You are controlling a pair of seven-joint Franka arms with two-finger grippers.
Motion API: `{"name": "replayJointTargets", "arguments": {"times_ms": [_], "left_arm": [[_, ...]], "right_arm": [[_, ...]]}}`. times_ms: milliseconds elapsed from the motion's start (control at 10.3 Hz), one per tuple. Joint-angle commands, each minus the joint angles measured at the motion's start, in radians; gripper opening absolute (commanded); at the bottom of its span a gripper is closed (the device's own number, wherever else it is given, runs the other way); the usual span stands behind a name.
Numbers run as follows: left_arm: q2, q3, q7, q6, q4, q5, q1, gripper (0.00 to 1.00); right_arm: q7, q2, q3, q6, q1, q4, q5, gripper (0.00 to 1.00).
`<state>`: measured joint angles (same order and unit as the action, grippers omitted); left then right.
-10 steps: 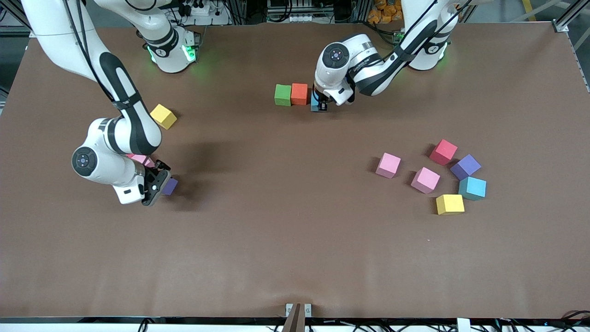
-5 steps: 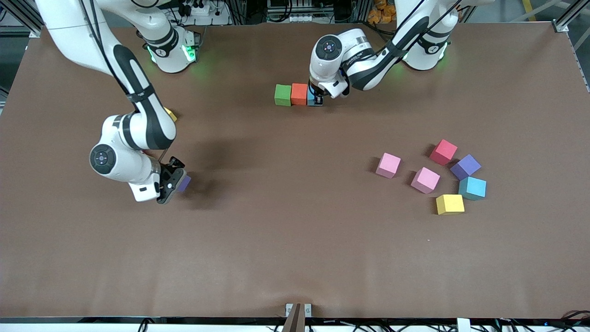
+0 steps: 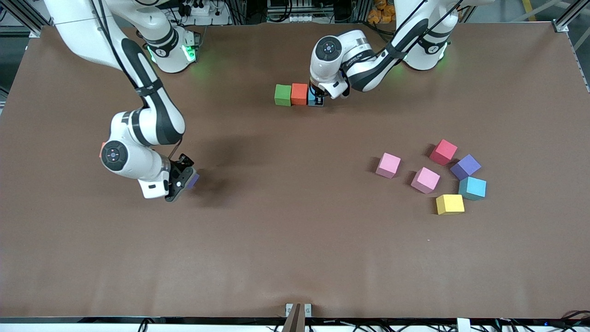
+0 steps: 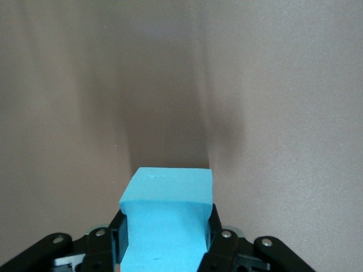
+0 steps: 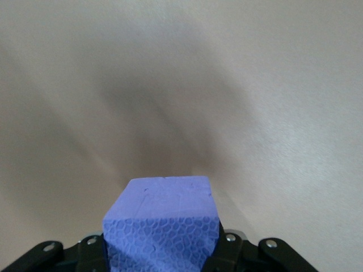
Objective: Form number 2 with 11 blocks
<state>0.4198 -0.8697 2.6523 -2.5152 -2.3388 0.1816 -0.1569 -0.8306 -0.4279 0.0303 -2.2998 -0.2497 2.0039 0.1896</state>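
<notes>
A green block (image 3: 282, 95) and an orange block (image 3: 299, 93) stand side by side near the robots' bases. My left gripper (image 3: 317, 97) is shut on a light blue block (image 3: 313, 101), low at the table right beside the orange one. In the left wrist view that cube (image 4: 167, 218) fills the gap of the left gripper (image 4: 166, 229). My right gripper (image 3: 185, 180) is shut on a purple block (image 3: 193, 179) over bare table toward the right arm's end. The right wrist view shows that cube (image 5: 161, 224) in the right gripper (image 5: 161, 246).
Loose blocks lie toward the left arm's end: two pink (image 3: 388, 165) (image 3: 425, 180), red (image 3: 443, 152), purple (image 3: 465, 166), light blue (image 3: 472, 188) and yellow (image 3: 450, 204). A reddish block edge (image 3: 101, 150) peeks out beside the right arm's wrist.
The right arm has carried the purple block toward the table's middle and now covers the yellow block. The left gripper brought the light blue block in beside the orange one.
</notes>
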Motion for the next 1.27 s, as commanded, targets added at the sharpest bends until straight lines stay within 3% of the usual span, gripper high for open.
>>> {"name": "replayJointTargets", "arguments": {"times_ms": [0,292,390,584,1169], "left_arm": [[0.005,0.000,0.026,-0.022,-0.005,0.029,-0.001,0.47],[0.005,0.000,0.026,-0.022,-0.004,0.029,0.000,0.61],[0.005,0.000,0.025,-0.022,-0.004,0.030,-0.001,0.83],[0.005,0.000,0.015,-0.022,-0.002,0.032,-0.001,1.00],[-0.044,-0.003,0.009,-0.014,0.009,0.065,0.020,1.00]], "right_arm": [[0.089,0.034,0.008,0.014,-0.049,0.009,0.017,0.32],[0.163,0.052,0.008,0.029,-0.083,0.013,0.016,0.32],[0.188,0.055,0.008,0.036,-0.091,0.013,0.017,0.32],[0.269,0.073,0.008,0.037,-0.121,0.022,0.016,0.32],[0.483,0.101,0.010,0.039,-0.219,0.035,0.016,0.32]]}}
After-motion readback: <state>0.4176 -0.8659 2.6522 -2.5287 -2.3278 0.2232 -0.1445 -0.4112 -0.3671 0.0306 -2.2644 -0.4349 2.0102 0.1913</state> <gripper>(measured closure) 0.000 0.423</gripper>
